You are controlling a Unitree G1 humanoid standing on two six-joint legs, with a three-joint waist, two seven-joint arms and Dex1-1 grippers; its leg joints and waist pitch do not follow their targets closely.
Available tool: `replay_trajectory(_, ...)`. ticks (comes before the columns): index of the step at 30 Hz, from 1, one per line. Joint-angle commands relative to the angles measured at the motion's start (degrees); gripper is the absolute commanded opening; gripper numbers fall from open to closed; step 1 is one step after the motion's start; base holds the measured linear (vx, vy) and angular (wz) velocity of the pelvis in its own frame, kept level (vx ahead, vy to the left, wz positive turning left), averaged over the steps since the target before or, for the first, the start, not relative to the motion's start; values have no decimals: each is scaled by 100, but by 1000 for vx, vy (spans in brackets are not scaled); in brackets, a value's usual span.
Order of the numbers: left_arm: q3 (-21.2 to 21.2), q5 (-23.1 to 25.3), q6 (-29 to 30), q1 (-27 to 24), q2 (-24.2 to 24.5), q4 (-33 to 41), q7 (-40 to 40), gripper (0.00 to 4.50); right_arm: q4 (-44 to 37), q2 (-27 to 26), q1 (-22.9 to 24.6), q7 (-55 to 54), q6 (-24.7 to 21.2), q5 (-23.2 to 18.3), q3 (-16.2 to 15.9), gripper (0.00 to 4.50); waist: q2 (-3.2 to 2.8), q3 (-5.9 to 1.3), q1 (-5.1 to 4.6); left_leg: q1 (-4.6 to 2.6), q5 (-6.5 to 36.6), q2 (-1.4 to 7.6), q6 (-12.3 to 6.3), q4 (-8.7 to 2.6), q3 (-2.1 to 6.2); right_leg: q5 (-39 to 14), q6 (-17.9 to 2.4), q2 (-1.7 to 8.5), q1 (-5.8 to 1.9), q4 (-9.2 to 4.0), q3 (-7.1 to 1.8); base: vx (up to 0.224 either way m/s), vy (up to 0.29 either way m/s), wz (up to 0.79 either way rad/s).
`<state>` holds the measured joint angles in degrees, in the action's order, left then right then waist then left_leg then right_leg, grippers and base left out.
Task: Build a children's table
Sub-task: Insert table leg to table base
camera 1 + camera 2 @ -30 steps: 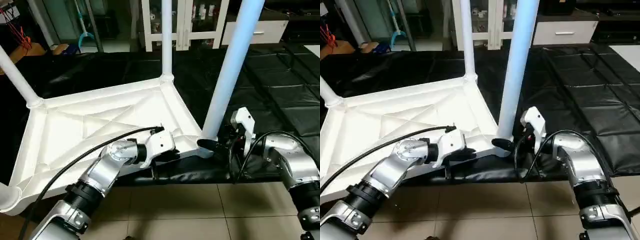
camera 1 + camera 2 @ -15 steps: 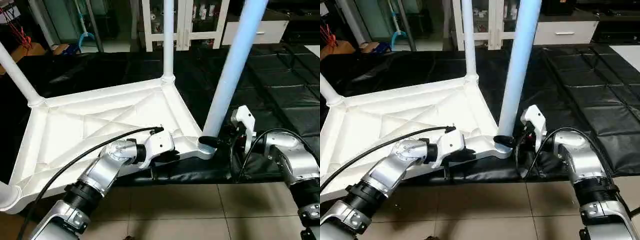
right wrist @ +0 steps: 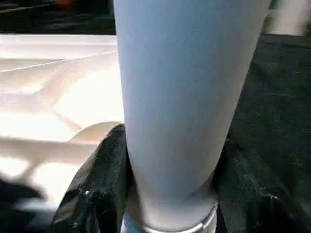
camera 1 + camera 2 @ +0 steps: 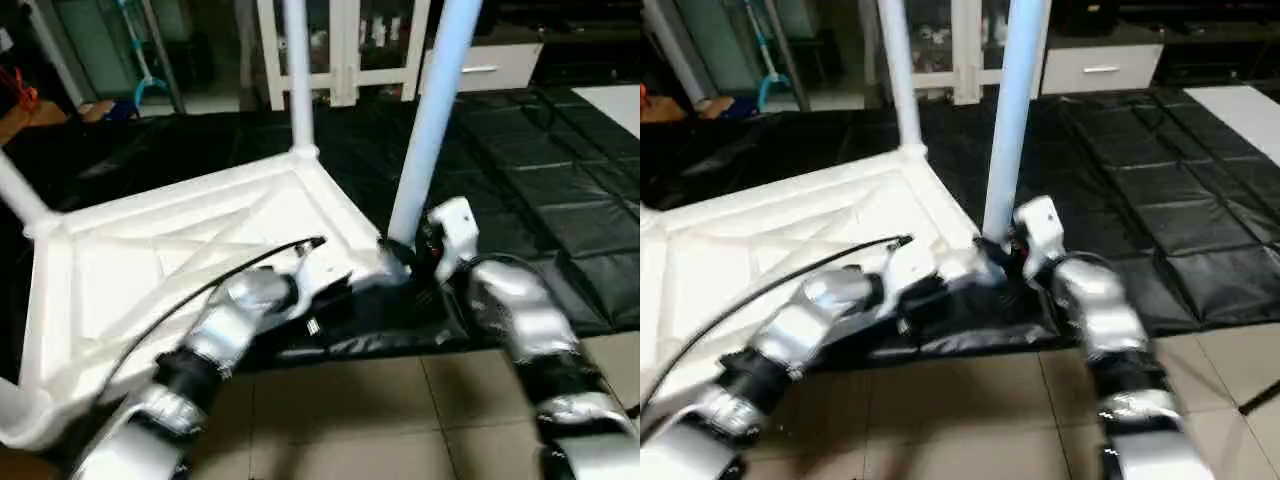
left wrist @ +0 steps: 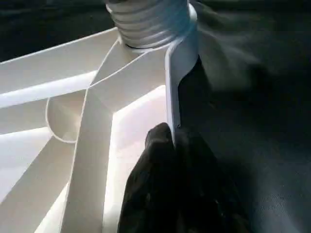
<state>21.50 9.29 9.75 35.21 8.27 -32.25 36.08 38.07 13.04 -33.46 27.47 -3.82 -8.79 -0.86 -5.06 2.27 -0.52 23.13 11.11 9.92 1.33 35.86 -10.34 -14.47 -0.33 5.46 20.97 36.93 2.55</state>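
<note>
My right gripper (image 3: 170, 204) clasps the leg (image 4: 430, 120) to seat it; my left gripper (image 5: 170, 160) pinches the tabletop (image 4: 150, 260) rim, steadying it.

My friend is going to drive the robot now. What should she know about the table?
Left end effector: shut on the tabletop rim, beside the near right corner socket.
Right end effector: shut on the leg, low down by the socket.
The tabletop lies upside down on the black mat.
Done: the far leg and the left leg stand in their sockets.
Left: the held leg's thread shows above the socket in the left wrist view, so it likely needs more turning. Check the near left corner too.
</note>
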Motion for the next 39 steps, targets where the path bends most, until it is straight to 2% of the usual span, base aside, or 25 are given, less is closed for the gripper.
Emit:
replay_trajectory(1,-233,75,-6,251,-230,-108,-715,0,332,-179,-132,-1267,55,213,329,199,10,-339,-19,-148,1308,289,-49,-526,154,-21,-1403,297,-140,-501,-164,0,0,0)
replay_trajectory(2,-259,93,-11,295,-293,-170,-872,0,374,-276,-168,-1482,105,223,355,199,44,-364,-26,-129,1053,281,-132,-510,163,326,-1410,291,-172,-482,-155,0,0,0)
replay_trajectory(3,-271,101,-14,313,-320,-197,-938,0,392,-317,-183,-1573,126,228,367,199,32,-377,-13,-126,913,280,-185,-493,163,510,-1425,298,-176,-459,-148,0,0,0)
replay_trajectory(5,-369,89,-2,437,-542,-376,-1285,0,535,-712,-356,-2014,343,223,419,199,7,-427,-14,-107,293,263,-527,-414,152,1337,-1503,303,-176,-389,-136,0,0,0)
replay_trajectory(6,-381,84,-19,457,-574,-415,-1303,0,567,-787,-402,-2018,393,210,420,199,13,-445,-6,-102,127,261,-612,-397,157,1535,-1511,303,-190,-373,-130,0,0,0)
replay_trajectory(7,-386,62,-93,468,-593,-465,-1264,0,624,-876,-478,-1938,450,169,415,199,30,-516,22,-91,-452,261,-957,-310,168,2267,-1532,294,-189,-288,-112,0,0,0)
replay_trajectory(9,-382,56,-120,471,-598,-481,-1245,0,645,-897,-502,-1916,466,164,410,199,24,-523,50,-86,-779,254,-1161,-272,158,2557,-1540,282,-167,-261,-99,0,0,0)
replay_trajectory(10,-363,50,-153,452,-575,-463,-1175,0,668,-900,-527,-1857,499,153,404,199,21,-493,67,-72,-792,263,-1281,-274,149,2523,-1555,301,-151,-271,-97,0,0,0)
replay_trajectory(11,-346,50,-184,431,-554,-451,-1129,0,693,-898,-549,-1840,532,160,392,199,34,-483,85,-72,-624,272,-1311,-287,139,2287,-1573,315,-148,-291,-97,0,0,0)
replay_trajectory(12,-320,56,-225,405,-518,-439,-1077,0,698,-885,-560,-1771,602,153,385,199,30,-474,89,-72,-517,281,-1303,-298,137,2126,-1582,321,-147,-304,-97,0,0,0)
replay_trajectory(14,-278,53,-302,340,-451,-418,-968,0,615,-841,-534,-1526,689,67,415,269,25,-452,95,-84,-203,302,-1213,-329,134,1629,-1615,310,-142,-337,-99,0,0,0)
replay_trajectory(16,-252,35,-391,282,-400,-425,-849,0,493,-779,-492,-1305,800,3,452,271,24,-450,96,-92,-79,311,-1166,-337,129,1506,-1622,307,-143,-345,-105,0,0,0)
replay_trajectory(22,-47,19,-791,169,-253,-379,-273,0,-96,-552,-272,-778,647,-195,459,323,37,-432,118,-95,39,313,-1111,-357,121,1422,-1587,302,-140,-360,-114,0,0,0)
replay_trajectory(27,83,35,-1095,171,-150,-437,60,0,-645,-364,25,-496,438,-248,402,365,25,-426,190,-129,207,327,-995,-378,114,1235,-1506,296,-127,-382,-132,0,0,0)
replay_trajectory(28,162,0,-1404,190,-98,-482,377,0,-1153,-195,363,-248,248,-262,317,371,20,-428,229,-132,191,326,-943,-384,112,1249,-1484,292,-118,-378,-133,0,0,0)
replay_trajectory(29,162,0,-1404,190,-98,-482,377,0,-1153,-195,363,-248,248,-262,317,381,6,-431,268,-150,227,337,-907,-385,111,1259,-1425,291,-104,-381,-139,0,0,0)
replay_trajectory(30,184,-27,-1545,207,-87,-508,561,0,-1478,-46,609,-128,100,-243,267,391,21,-430,249,-130,244,336,-882,-396,115,1271,-1430,295,-117,-369,-140,0,0,0)
replay_trajectory(32,202,-77,-1674,231,-91,-538,741,0,-1683,84,790,-88,-1,-217,272,400,-19,-427,266,-140,381,324,-767,-415,108,1168,-1399,288,-113,-388,-138,0,0,0)
replay_trajectory(35,231,-99,-1857,283,-90,-606,879,0,-1898,198,977,-39,-103,-234,302,400,7,-407,267,-157,768,322,-604,-447,66,840,-1382,293,-97,-438,-147,0,0,0)
replay_trajectory(36,258,-87,-1994,315,-81,-654,933,0,-2006,219,1051,-17,-149,-245,292,400,-11,-401,263,-155,828,321,-588,-455,65,752,-1373,295,-91,-446,-145,0,0,0)
replay_trajectory(37,257,-85,-2043,332,-83,-687,938,0,-2074,227,1094,9,-179,-250,269,400,-52,-386,244,-160,1059,327,-497,-490,63,449,-1331,299,-73,-470,-141,0,0,0)
replay_trajectory(39,249,-60,-2172,384,-92,-790,919,0,-2305,247,1229,106,-296,-276,185,400,-39,-388,234,-171,1136,326,-434,-494,61,390,-1304,294,-70,-481,-144,0,0,0)
